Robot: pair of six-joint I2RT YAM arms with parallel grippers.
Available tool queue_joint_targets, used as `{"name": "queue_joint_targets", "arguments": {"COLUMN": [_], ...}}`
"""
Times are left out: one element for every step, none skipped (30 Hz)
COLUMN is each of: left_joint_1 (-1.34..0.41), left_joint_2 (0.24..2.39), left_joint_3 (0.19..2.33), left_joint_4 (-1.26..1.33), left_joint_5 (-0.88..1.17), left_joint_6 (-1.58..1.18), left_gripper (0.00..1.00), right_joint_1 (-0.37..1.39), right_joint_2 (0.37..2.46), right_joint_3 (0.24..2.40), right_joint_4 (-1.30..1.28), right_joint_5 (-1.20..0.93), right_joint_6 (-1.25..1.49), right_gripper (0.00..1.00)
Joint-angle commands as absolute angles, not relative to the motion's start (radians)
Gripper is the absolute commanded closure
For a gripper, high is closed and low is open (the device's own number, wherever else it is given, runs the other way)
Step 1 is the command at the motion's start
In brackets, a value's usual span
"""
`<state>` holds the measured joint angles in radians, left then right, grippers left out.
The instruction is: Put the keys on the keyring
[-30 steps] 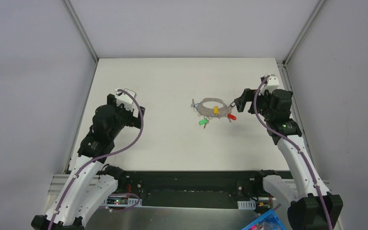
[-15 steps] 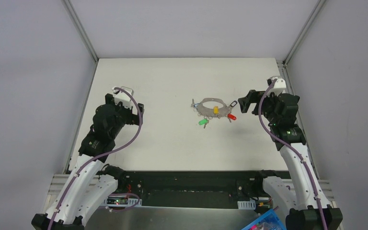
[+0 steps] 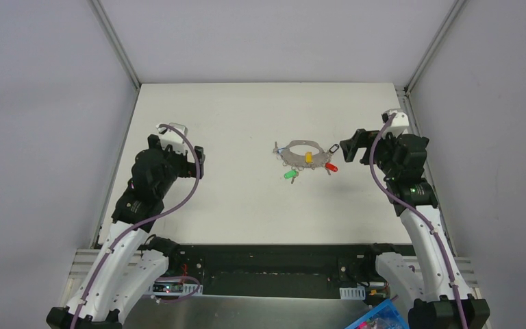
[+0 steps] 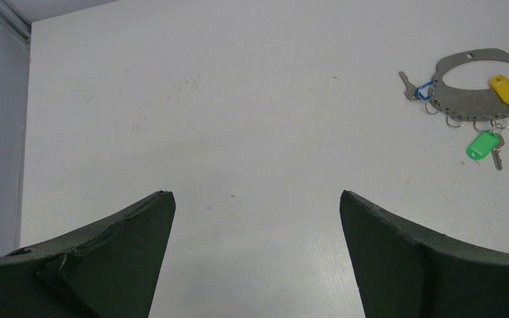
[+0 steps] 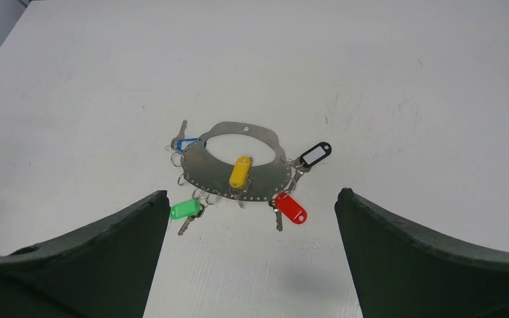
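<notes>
The keyring (image 3: 294, 156) is a flat grey metal plate (image 5: 205, 159) with an oval hole, lying mid-table. Round it lie the keys, each with a coloured tag: green (image 5: 185, 209) at the lower left, yellow (image 5: 240, 171) on the plate, red (image 5: 291, 207) at the lower right, blue (image 5: 187, 143) at the left. Their small rings sit at the plate's holed rim. My right gripper (image 3: 348, 146) hangs open just right of the plate. My left gripper (image 3: 197, 162) is open far to the left. The left wrist view shows the plate (image 4: 451, 66) at the far right.
A key with a black tag (image 5: 315, 154) lies at the plate's right end. Grey walls and rails (image 3: 116, 41) enclose the white table (image 3: 233, 123). A blue bin (image 3: 383, 319) sits below the right arm's base.
My right gripper has drawn back a little to the right, away from the plate. The left arm has shifted slightly left. The keys and plate have not moved.
</notes>
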<state>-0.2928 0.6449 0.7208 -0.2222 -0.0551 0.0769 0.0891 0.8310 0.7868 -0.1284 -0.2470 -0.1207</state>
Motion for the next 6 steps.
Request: {"name": "queue_joint_targets", "arguments": {"left_joint_1": [-0.281,-0.279,-0.278,-0.277,-0.276,-0.275], "left_joint_2": [0.631,0.632,0.632,0.633,0.633,0.636], "left_joint_3": [0.722,0.724,0.724,0.724,0.725,0.725], "left_joint_4": [-0.196,-0.200,-0.203,-0.205,-0.206,-0.207], "left_joint_5": [-0.038,-0.035,-0.033,-0.030,-0.028,-0.027], "left_joint_6": [0.052,0.051,0.049,0.048,0.046,0.045], "left_gripper": [0.01,0.01,0.01,0.01,0.01,0.01], "right_joint_1": [0.081,0.081,0.081,0.081,0.081,0.081], "right_joint_2": [0.825,0.826,0.827,0.826,0.825,0.823], "right_joint_3": [0.781,0.781,0.781,0.782,0.782,0.785], "right_joint_4": [-0.107,-0.108,-0.109,-0.109,-0.110,-0.112], "right_joint_5": [-0.258,-0.258,-0.258,-0.259,-0.259,-0.258], "right_joint_6": [-0.129,-0.129,-0.130,-0.130,-0.132,-0.133], "right_gripper": [0.01,0.01,0.00,0.00,0.00,0.00]}}
